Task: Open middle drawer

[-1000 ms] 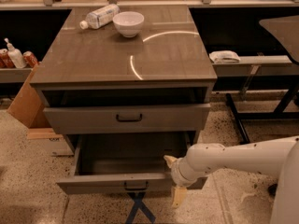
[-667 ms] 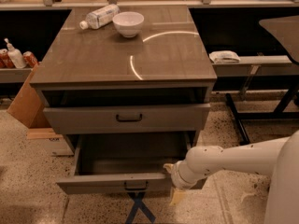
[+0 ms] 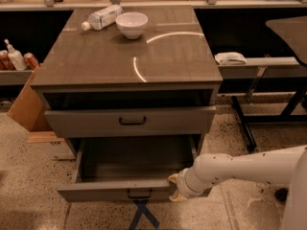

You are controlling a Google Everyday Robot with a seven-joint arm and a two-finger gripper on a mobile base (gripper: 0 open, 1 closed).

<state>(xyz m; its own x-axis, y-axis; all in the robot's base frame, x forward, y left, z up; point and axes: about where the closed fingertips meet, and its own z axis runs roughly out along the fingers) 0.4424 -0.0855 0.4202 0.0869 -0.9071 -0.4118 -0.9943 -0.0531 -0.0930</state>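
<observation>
The middle drawer [image 3: 96,192] is the wide, shallow grey-brown one, pulled well out of the cabinet. Its plain grey inside [image 3: 134,161] is open to view and holds nothing. A small dark bail handle [image 3: 139,194] sits at the centre of its low front panel. My gripper [image 3: 174,188] is at the right end of that front panel, right of the handle, at the end of my white arm [image 3: 240,169], which reaches in from the right. The taller-fronted top drawer [image 3: 129,121] above stands slightly out. The lowest drawer is hidden.
A white bowl [image 3: 132,24] and a lying plastic bottle [image 3: 103,17] rest on the cabinet top. A cardboard box [image 3: 26,107] and shelf bottles [image 3: 14,59] are at left. A bench with a white cloth [image 3: 230,58] stands at right. A blue tape cross [image 3: 143,214] marks the floor.
My gripper has shifted slightly down at the middle drawer's front. The drawer stays about as far out as before.
</observation>
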